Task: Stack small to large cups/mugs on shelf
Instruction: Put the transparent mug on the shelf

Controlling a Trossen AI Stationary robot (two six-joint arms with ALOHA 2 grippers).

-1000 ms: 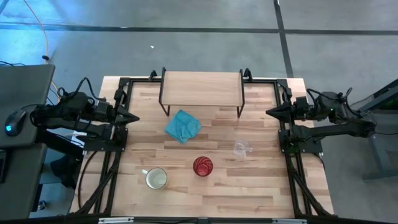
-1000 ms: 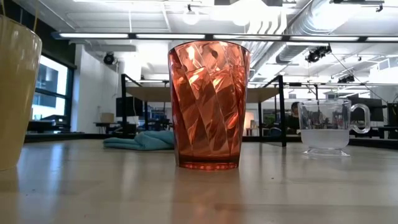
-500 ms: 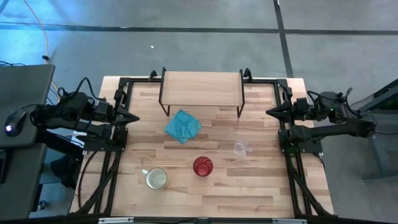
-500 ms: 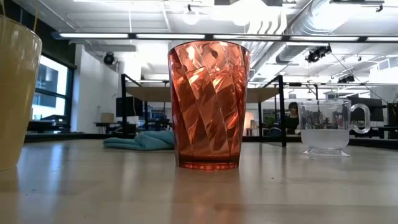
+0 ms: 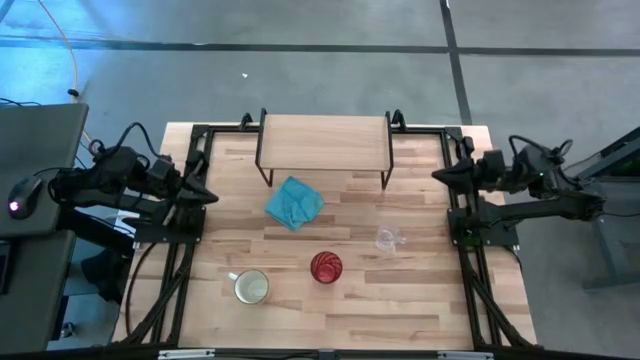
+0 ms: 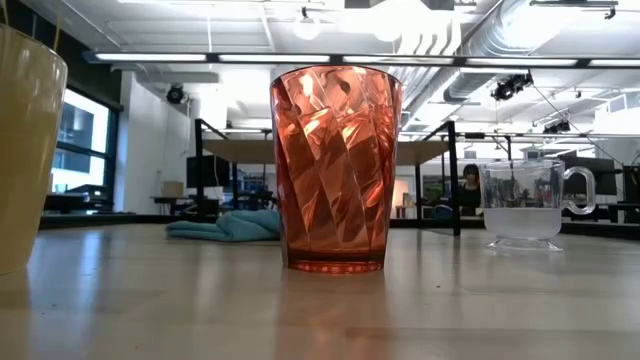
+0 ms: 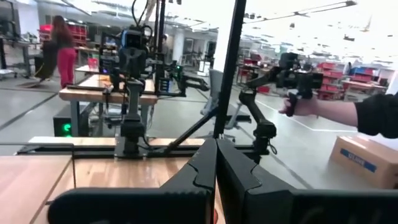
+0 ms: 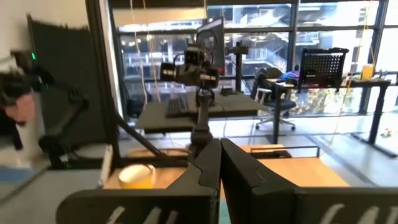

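Note:
In the high view the shelf [image 5: 324, 142] stands at the table's far edge on thin black legs. The small clear glass cup [image 5: 388, 238], the red tumbler [image 5: 326, 267] and the cream-yellow mug [image 5: 251, 287] each stand upright on their bases on the tabletop, apart from one another. The low view shows the tumbler [image 6: 335, 165] close up, the mug [image 6: 25, 150] at the left and the glass cup [image 6: 522, 205] at the right. My left gripper [image 5: 210, 194] waits shut at the table's left edge. My right gripper [image 5: 438, 177] waits shut at the right edge. Neither is near a cup.
A crumpled teal cloth [image 5: 294, 202] lies on the table in front of the shelf. Black frame rails [image 5: 190, 230] run along both sides of the table. In the left wrist view a person's hand [image 7: 292, 106] grips a handle beyond the table.
Both arms have stirred slightly. The left gripper's tip has shifted a little toward the near edge, and the right gripper has risen a little. The cups, the cloth and the shelf have stayed in place.

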